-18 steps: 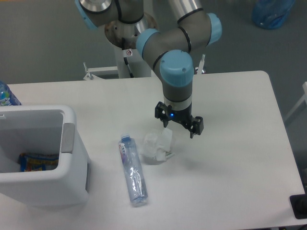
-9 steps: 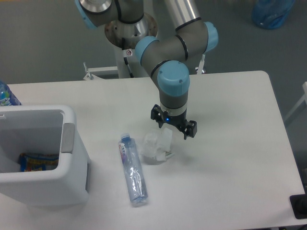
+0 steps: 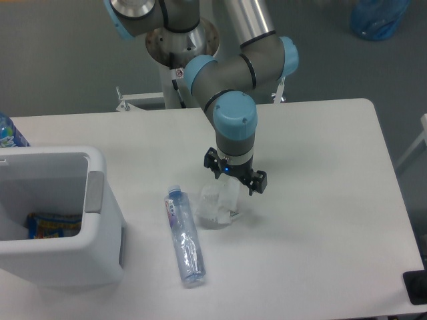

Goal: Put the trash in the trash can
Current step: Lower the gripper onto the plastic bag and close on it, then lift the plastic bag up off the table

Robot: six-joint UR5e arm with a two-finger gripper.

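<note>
The trash lies on the white table as two pieces. One is a wrinkly clear wad (image 3: 217, 205) near the middle. The other is a slim clear bottle (image 3: 185, 237) with a blue cap, lying flat just left of the wad. My gripper (image 3: 232, 185) points straight down, right over the wad's upper right edge, and its jaws look spread open with nothing held. The fingertips are plainly visible on either side below the wrist. The trash can (image 3: 93, 163), a large white bin with a grey side panel, stands open-topped at the left edge.
A colourful wrapper (image 3: 50, 225) lies inside the bin. Another bottle with a blue label (image 3: 8, 133) peeks in behind the bin at far left. A blue bag (image 3: 377, 17) sits on the floor at top right. The arm's base (image 3: 177, 40) stands behind the table.
The gripper has moved left and slightly down over the last second, from right of the wad to directly above its edge. The wad and the bottle have not moved.
</note>
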